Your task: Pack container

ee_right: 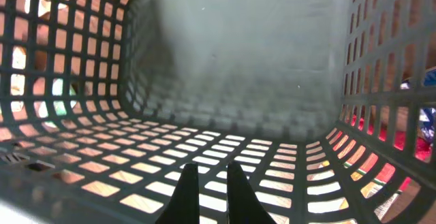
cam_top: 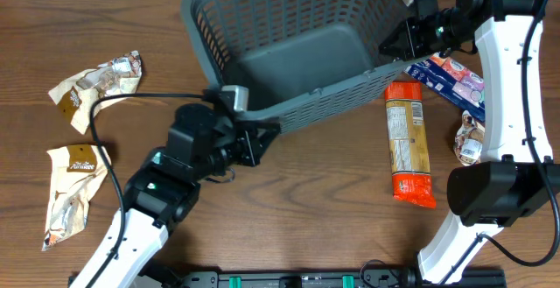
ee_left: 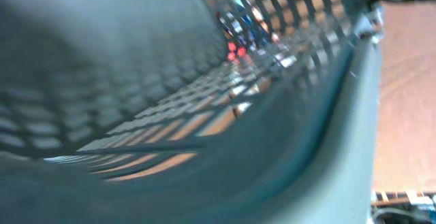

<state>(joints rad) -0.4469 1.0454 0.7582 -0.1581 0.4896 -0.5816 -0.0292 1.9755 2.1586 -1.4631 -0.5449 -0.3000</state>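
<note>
The container [cam_top: 297, 56] is a large dark grey lattice basket at the top middle, held up off the table with nothing inside. My left gripper [cam_top: 259, 136] sits on the near rim at its lower left corner and looks closed on it. In the left wrist view the rim [ee_left: 340, 135] fills the frame, blurred, and hides the fingers. My right gripper [cam_top: 409, 32] is at the right rim. In the right wrist view its fingers [ee_right: 208, 183] are nearly together with nothing between them, pointing over the lattice wall towards the solid floor [ee_right: 238, 54].
An orange packet [cam_top: 409, 144], a blue and purple packet [cam_top: 451, 78] and a small packet [cam_top: 470, 139] lie right of the basket. Two brown and white packets [cam_top: 96, 82] [cam_top: 74, 192] lie at the left. The left arm's cable [cam_top: 131, 100] crosses the table.
</note>
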